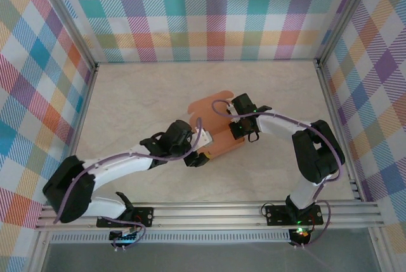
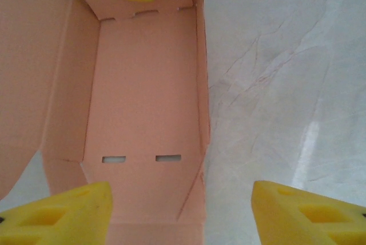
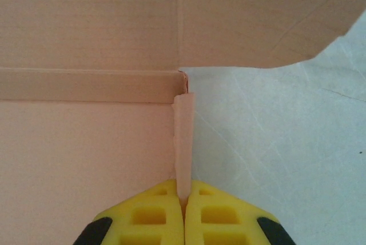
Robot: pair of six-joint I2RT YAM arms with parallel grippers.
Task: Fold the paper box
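The paper box (image 1: 222, 144) is salmon-orange card lying partly folded in the middle of the table. In the left wrist view its floor panel (image 2: 146, 91) has two slots near one end, and side walls stand up. My left gripper (image 2: 183, 216) is open at the box's near end, its yellow fingers (image 2: 74, 213) wide apart astride the box's right wall and end flap. My right gripper (image 3: 184, 199) is shut on a thin upright side wall (image 3: 184, 136) of the box at its far end. From above, both grippers (image 1: 198, 155) (image 1: 237, 127) meet at the box.
The pale marbled tabletop (image 1: 139, 101) is fenced by plaid walls (image 1: 203, 12) on three sides. Metal frame posts stand at the back corners, and an aluminium rail (image 1: 209, 212) runs along the near edge by the arm bases.
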